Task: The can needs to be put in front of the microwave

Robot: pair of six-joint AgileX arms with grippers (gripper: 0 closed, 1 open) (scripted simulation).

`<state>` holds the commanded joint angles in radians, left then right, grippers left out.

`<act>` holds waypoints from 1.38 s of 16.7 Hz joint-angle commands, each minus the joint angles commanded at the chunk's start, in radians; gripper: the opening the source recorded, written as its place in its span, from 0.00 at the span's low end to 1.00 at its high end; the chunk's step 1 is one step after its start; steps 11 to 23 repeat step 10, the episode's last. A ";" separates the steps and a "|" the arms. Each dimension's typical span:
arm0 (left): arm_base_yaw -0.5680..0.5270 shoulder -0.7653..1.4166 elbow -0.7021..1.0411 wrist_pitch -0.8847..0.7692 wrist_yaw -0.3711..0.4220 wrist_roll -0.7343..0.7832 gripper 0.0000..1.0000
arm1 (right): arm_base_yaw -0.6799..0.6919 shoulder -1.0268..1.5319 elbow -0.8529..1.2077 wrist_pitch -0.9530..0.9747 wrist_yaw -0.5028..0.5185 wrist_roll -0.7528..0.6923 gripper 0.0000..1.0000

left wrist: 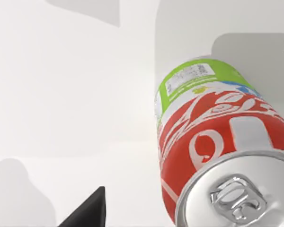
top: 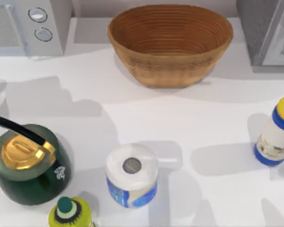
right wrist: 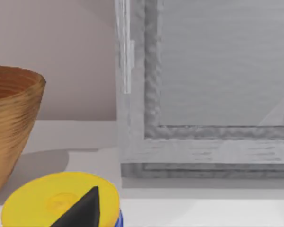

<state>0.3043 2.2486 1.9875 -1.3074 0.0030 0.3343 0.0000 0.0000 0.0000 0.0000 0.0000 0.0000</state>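
The can point(left wrist: 213, 142) looms close in the left wrist view, red with white lettering, a green band at its far end and a silver top with a pull tab nearest the camera. It rests over the white table. A black part of my left gripper point(left wrist: 85, 210) lies beside the can, apart from it. The microwave point(top: 19, 23), light grey with two round knobs, stands at the table's back left in the top view. A black part of my right gripper point(right wrist: 83, 210) hangs just over a yellow bottle cap point(right wrist: 52, 198).
A woven basket point(top: 170, 42) sits at the back centre, a darker grey appliance point(top: 270, 28) at the back right. A green kettle point(top: 28, 165), a white-and-blue roll point(top: 131, 175), a yellow-capped bottle point(top: 277, 132) and a yellow-green bottle point(top: 70, 213) stand nearer the front.
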 joint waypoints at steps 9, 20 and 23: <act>-0.002 0.013 0.177 -0.164 0.000 -0.001 1.00 | 0.000 0.000 0.000 0.000 0.000 0.000 1.00; -0.002 0.013 0.180 -0.167 0.000 -0.001 1.00 | 0.000 0.000 0.000 0.000 0.000 0.000 1.00; -0.002 0.013 0.180 -0.167 0.000 -0.001 1.00 | 0.000 0.000 0.000 0.000 0.000 0.000 1.00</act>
